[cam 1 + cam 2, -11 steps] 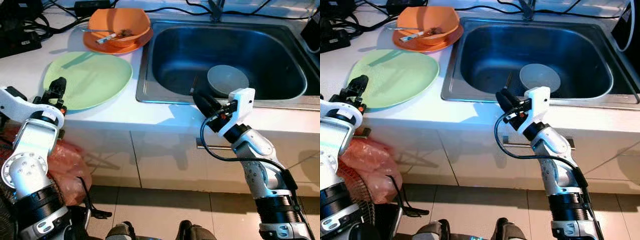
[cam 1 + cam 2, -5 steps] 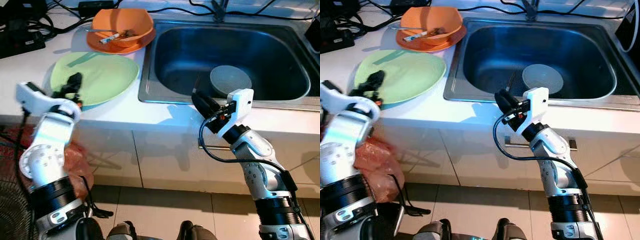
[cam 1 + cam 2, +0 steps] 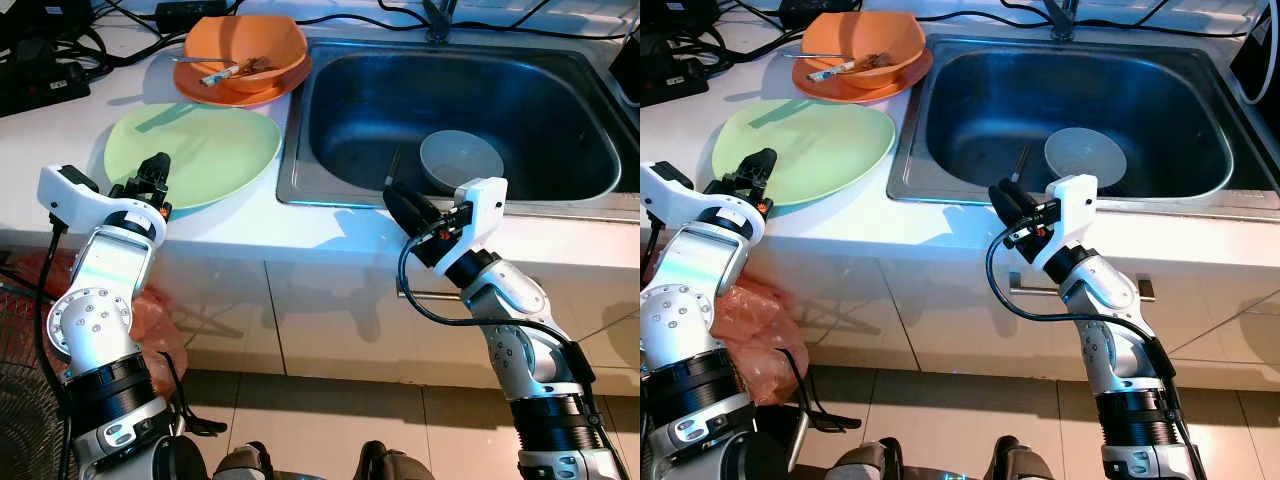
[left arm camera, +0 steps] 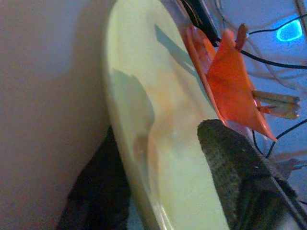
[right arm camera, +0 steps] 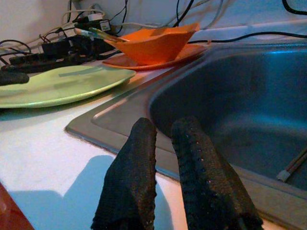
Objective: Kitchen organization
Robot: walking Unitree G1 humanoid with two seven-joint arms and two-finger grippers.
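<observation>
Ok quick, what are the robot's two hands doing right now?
Left gripper: open, fingers straddling the green plate's rim.
Right gripper: shut, holding nothing.

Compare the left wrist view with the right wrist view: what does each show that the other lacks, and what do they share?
Left wrist view alone: the left gripper, its fingers astride the near rim of the green plate, one above and one below, seen close up.

Right wrist view alone: the steel sink, a utensil tip lying in its basin, and the right gripper with fingers near together above the counter edge.

Both: the green plate, the orange bowl on its orange plate, and cables at the back of the counter.
</observation>
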